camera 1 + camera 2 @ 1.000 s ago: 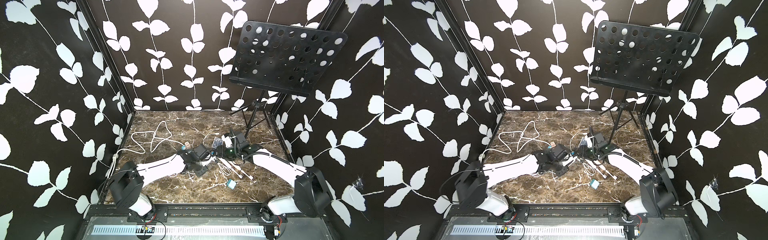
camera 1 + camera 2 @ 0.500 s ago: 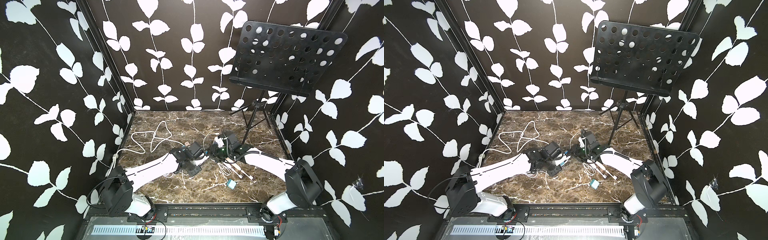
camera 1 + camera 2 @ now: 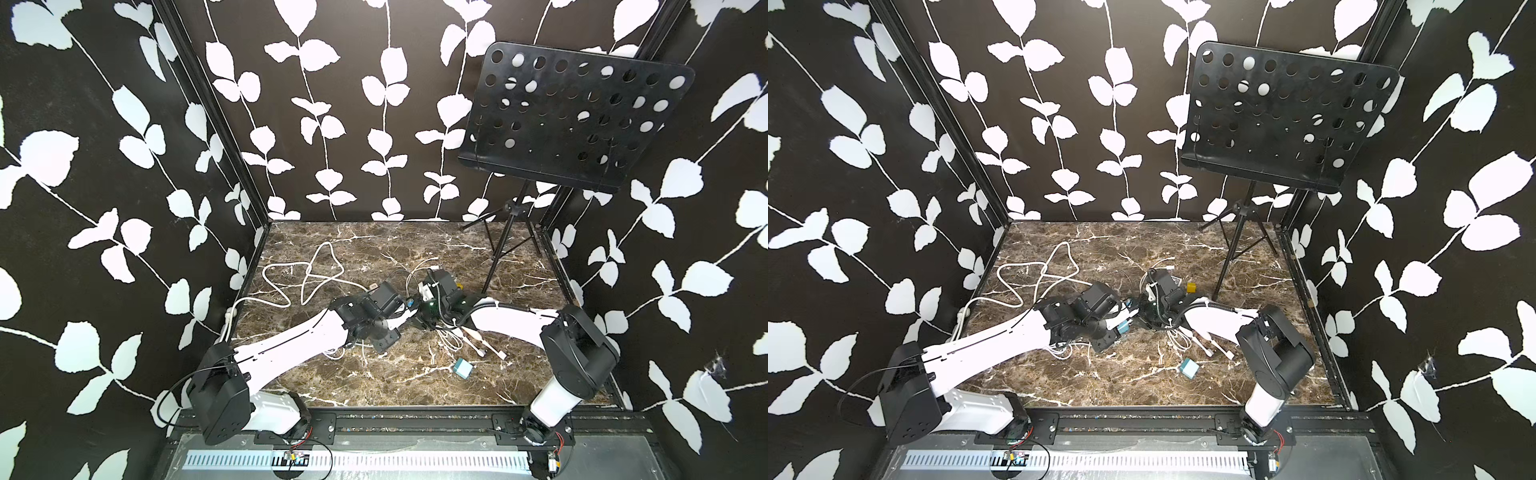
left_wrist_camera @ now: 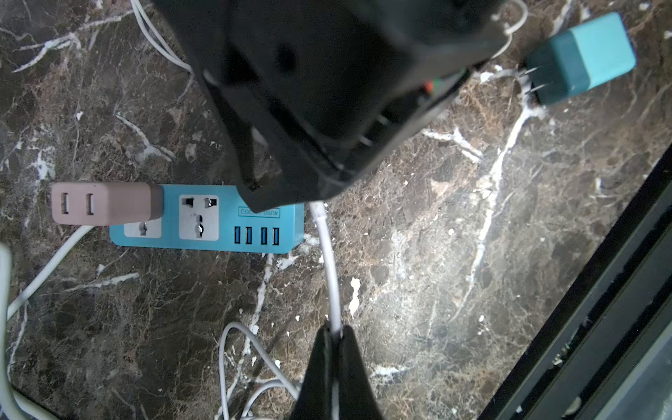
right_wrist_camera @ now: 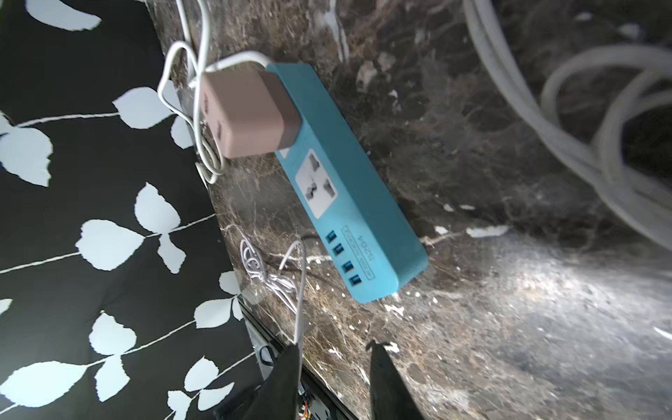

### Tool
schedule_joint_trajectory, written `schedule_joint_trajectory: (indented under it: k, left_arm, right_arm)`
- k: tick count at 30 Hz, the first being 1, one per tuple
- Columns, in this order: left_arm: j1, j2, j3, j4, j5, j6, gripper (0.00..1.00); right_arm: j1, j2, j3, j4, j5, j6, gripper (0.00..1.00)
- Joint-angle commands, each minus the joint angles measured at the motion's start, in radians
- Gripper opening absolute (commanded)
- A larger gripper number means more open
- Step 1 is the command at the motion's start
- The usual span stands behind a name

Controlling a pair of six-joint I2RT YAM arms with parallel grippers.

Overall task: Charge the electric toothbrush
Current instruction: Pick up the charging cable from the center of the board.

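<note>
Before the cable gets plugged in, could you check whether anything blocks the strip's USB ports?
Nothing visible does: the four blue ports on the power strip are bare; the pink adapter sits in an outlet at the other end.

Two arms in there, a left arm [image 3: 291,347] and a right arm [image 3: 511,320]. One blue strip [image 4: 225,218], and it's got four USB ports [image 4: 248,235] in a row plus two sockets [image 4: 199,217], one of them mostly covered. One pink adapter [image 4: 105,203] showing two slots [image 4: 65,204]. One teal charger [image 4: 582,58] with two prongs [image 4: 529,78]. One music stand [image 3: 577,120] on three legs [image 3: 493,266]. One tiny yellow block [image 3: 1191,286]. Two white sticks [image 3: 492,347] lie by the right arm, too small to say what they are. As for cable [image 4: 331,276], it's loops over loops, so there's no honest count to give.
</note>
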Motion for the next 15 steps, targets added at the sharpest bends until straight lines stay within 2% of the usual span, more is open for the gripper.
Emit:
schedule_joint_trajectory:
  k: [1, 9, 12, 15]
  left_arm:
    - [0.003, -0.022, 0.023, -0.018, -0.043, 0.017, 0.00]
    - [0.012, -0.029, 0.028, -0.015, -0.078, 0.012, 0.00]
    - [0.024, -0.041, 0.027, -0.016, -0.070, 0.005, 0.00]
    - [0.031, -0.063, 0.041, -0.022, -0.008, 0.005, 0.00]
  right_arm:
    - [0.001, -0.032, -0.018, 0.049, -0.001, 0.051, 0.27]
    - [-0.003, -0.067, -0.055, 0.067, -0.013, 0.034, 0.24]
    - [-0.008, -0.100, -0.064, 0.112, -0.039, -0.002, 0.31]
    - [-0.031, -0.128, -0.097, 0.216, -0.078, -0.043, 0.38]
